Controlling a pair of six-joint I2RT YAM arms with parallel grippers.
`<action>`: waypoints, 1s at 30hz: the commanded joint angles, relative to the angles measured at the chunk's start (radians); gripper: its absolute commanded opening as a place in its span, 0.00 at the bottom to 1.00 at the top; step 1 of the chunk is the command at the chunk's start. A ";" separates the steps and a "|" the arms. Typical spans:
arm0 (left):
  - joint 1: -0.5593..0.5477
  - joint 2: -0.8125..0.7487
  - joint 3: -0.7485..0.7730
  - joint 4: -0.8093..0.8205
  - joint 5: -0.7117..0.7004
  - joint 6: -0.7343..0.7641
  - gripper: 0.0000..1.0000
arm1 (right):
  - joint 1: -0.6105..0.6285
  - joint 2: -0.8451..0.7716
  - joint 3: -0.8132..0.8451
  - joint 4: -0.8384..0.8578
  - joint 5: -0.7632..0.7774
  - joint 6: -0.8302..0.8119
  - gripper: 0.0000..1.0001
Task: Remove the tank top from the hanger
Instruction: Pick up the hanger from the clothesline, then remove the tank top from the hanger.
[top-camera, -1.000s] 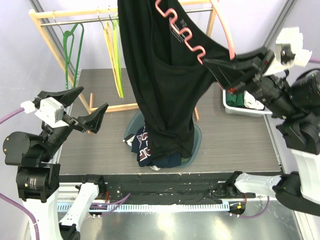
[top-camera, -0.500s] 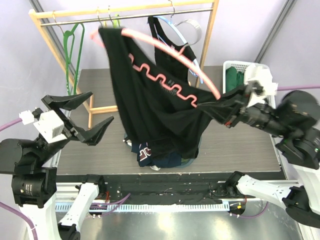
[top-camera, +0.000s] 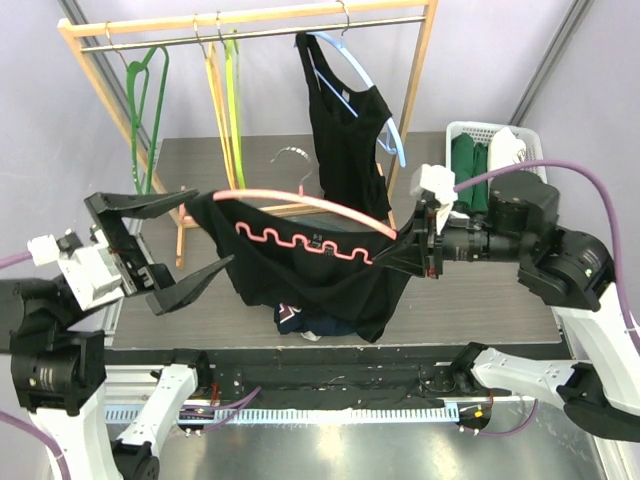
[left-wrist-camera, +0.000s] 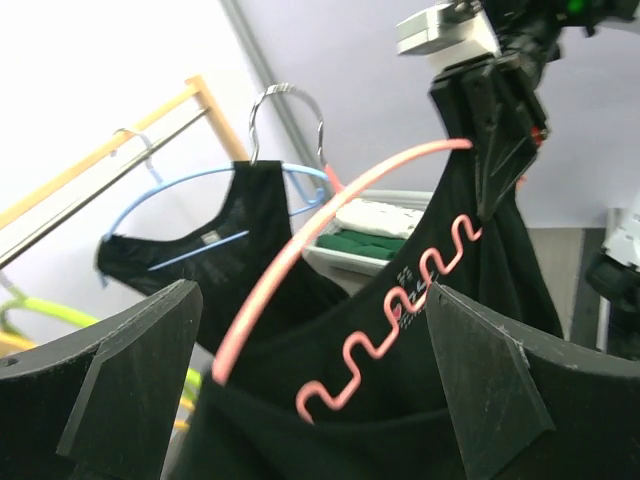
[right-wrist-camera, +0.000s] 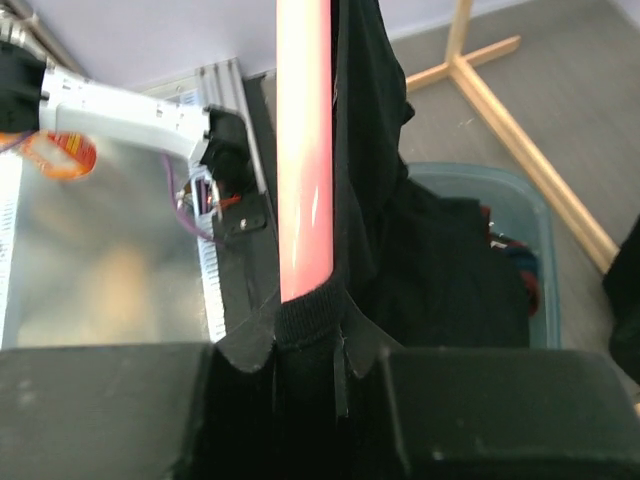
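A black tank top (top-camera: 330, 285) hangs on a pink hanger (top-camera: 300, 200) that lies almost level above the table, its metal hook (top-camera: 290, 155) pointing back. My right gripper (top-camera: 415, 250) is shut on the hanger's right end and the strap over it; in the right wrist view the pink bar (right-wrist-camera: 305, 150) and the ribbed strap (right-wrist-camera: 310, 315) run between the fingers. My left gripper (top-camera: 210, 228) is wide open at the hanger's left end, not touching. In the left wrist view the hanger (left-wrist-camera: 330, 230) and top (left-wrist-camera: 420, 400) sit between the open fingers.
A wooden rack (top-camera: 250, 18) at the back holds green hangers (top-camera: 150, 90), yellow hangers (top-camera: 225, 100) and a second black top on a blue hanger (top-camera: 345, 130). A white basket (top-camera: 470, 215) of clothes stands back right. A blue bin (right-wrist-camera: 480, 190) of clothes lies under the held top.
My right arm has swung the hanger down from upright to almost level and brought it lower. My left gripper stayed open and rose slightly toward the hanger's left end.
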 joint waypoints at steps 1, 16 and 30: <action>0.006 0.096 0.023 0.032 0.163 -0.048 1.00 | 0.003 0.041 0.062 -0.020 -0.100 -0.086 0.01; 0.006 0.265 0.051 0.025 0.373 -0.185 0.89 | 0.006 0.193 0.260 -0.060 -0.129 -0.173 0.01; 0.004 0.276 0.032 0.023 0.360 -0.148 0.34 | 0.008 0.210 0.257 0.010 -0.119 -0.175 0.01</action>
